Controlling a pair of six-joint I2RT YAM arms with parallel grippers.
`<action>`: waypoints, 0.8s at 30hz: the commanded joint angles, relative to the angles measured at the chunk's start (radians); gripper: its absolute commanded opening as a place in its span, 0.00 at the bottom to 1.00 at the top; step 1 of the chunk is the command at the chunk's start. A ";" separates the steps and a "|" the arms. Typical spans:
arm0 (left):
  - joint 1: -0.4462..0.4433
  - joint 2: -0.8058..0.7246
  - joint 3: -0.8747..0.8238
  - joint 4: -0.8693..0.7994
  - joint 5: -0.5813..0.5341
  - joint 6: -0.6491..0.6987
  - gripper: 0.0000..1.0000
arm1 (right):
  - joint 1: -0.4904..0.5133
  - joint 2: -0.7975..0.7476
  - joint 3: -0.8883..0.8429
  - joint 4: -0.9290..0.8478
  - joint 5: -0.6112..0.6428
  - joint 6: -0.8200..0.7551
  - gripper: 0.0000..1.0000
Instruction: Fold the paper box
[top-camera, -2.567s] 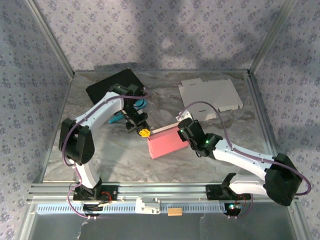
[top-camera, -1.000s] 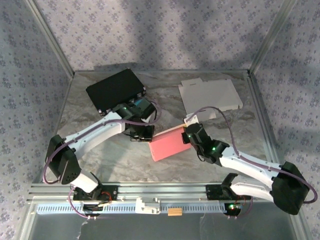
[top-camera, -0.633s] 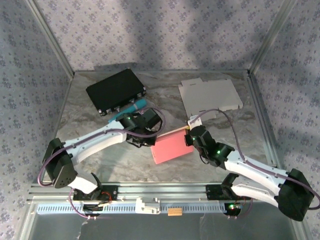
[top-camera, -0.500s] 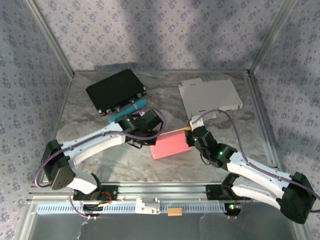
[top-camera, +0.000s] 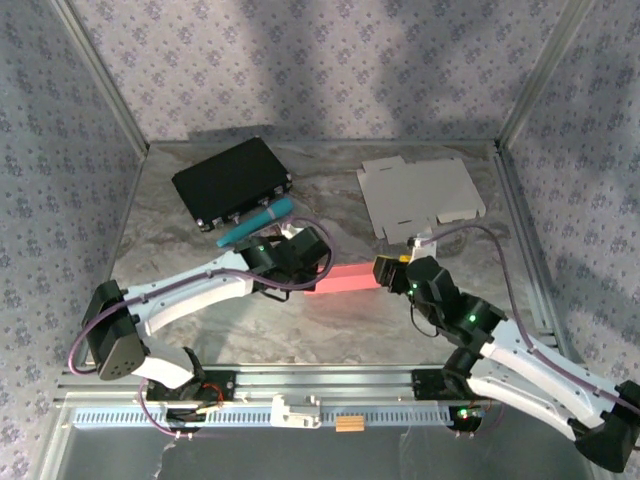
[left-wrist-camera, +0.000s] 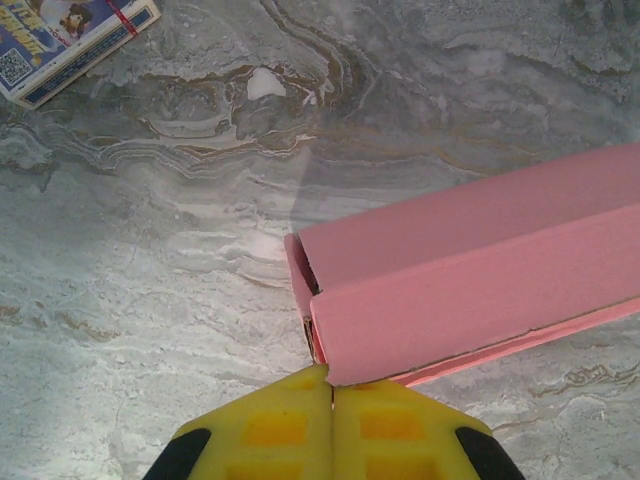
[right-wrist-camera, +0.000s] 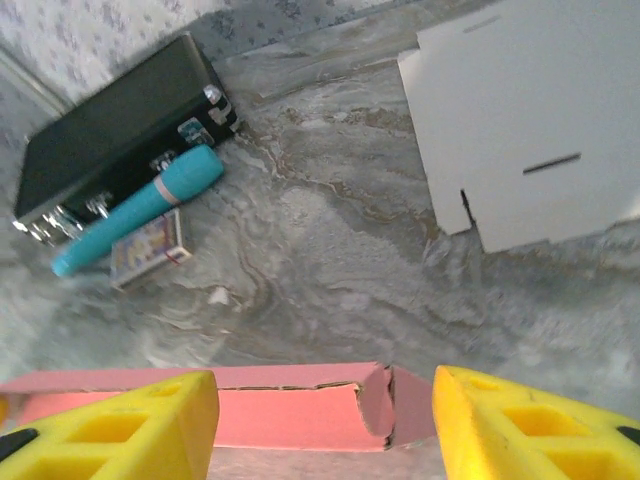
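Held corner of box (top-camera: 345, 280) at middle of surface (top-camera: 330, 335) with left tool (left-wrist-camera: 332, 388), closed on the thin edge; framed far end with right tool (right-wrist-camera: 325, 388), spread wide, holding nothing; risked buckling loose flap (right-wrist-camera: 375, 408) or skewing box under uneven push.

Paper box (top-camera: 345, 279) central; case (top-camera: 230, 182) behind it left, flat cardboard (top-camera: 420, 192) behind right.

The box (top-camera: 345, 279) is pink paper, long and slim. It lies near the middle of the table with its long axis running roughly left to right, the right end angled a little toward the far edge. It is partly folded. Its left end (left-wrist-camera: 312, 290) is open, with a thin panel edge jutting along one long side. Near the right end a small flap (right-wrist-camera: 372, 402) stands loose at a notch.
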 joint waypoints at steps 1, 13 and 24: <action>-0.010 -0.018 -0.034 0.011 -0.022 -0.023 0.00 | 0.004 -0.003 0.021 -0.042 -0.030 0.211 0.61; -0.019 -0.006 -0.052 0.014 -0.033 -0.002 0.00 | -0.046 0.067 0.091 -0.196 -0.130 0.821 0.64; -0.021 -0.003 -0.051 0.006 -0.029 0.003 0.00 | -0.302 0.148 0.066 -0.076 -0.431 0.896 0.64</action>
